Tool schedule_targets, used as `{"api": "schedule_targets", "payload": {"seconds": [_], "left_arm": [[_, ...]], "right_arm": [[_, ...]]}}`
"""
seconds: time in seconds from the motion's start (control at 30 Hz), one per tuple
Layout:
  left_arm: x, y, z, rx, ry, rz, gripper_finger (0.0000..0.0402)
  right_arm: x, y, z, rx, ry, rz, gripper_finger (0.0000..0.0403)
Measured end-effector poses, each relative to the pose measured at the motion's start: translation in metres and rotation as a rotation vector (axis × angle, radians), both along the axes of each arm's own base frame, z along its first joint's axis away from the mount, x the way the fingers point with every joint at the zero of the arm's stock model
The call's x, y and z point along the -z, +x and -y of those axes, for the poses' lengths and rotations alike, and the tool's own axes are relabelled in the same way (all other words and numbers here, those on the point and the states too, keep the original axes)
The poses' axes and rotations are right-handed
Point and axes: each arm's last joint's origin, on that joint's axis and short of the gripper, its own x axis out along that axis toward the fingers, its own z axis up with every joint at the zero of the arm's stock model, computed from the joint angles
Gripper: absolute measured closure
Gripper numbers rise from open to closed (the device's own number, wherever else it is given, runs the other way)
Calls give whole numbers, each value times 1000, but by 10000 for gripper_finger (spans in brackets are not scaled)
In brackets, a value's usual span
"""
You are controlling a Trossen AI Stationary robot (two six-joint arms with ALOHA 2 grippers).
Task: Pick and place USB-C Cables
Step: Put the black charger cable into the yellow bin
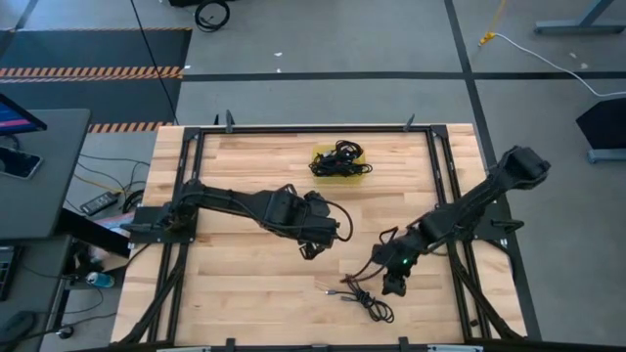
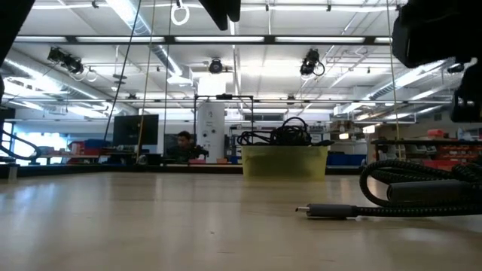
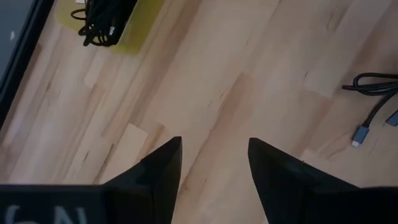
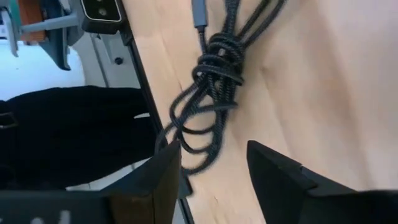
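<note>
While knotted loosely, dark braided cable (image 4: 211, 81) lies on wood | right gripper (image 4: 211, 171) fingers wide, empty | left gripper (image 3: 214, 168) fingers wide

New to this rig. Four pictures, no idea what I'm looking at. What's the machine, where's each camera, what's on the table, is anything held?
It is a two-armed robot at a wooden table. One camera looks straight down, one sits at table-top height, and one rides on each wrist, looking past that arm's two dark fingers.

From above, the left gripper hangs over bare wood near the middle, open and empty. The right gripper is near the front edge, open, just above a loose coiled USB-C cable lying on the table; its wrist camera shows that braided cable past the fingers, not gripped.

Toward the far edge sits a yellow tray piled with more black cables. Nothing is held by either gripper.
</note>
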Motion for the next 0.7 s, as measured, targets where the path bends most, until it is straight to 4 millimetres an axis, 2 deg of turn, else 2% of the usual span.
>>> {"api": "schedule_targets", "payload": {"seconds": [0.17, 0.43, 0.7], "left_arm": [[0, 0, -1, 4, 1, -3, 209], [0, 1, -3, 22, 9, -11, 209], [0, 1, -4, 19, 8, -10, 209]], "right_arm": [[19, 9, -16, -18, 39, -26, 198], [46, 10, -35, -51, 59, -105, 197], [62, 20, -47, -45, 107, -49, 197]]}}
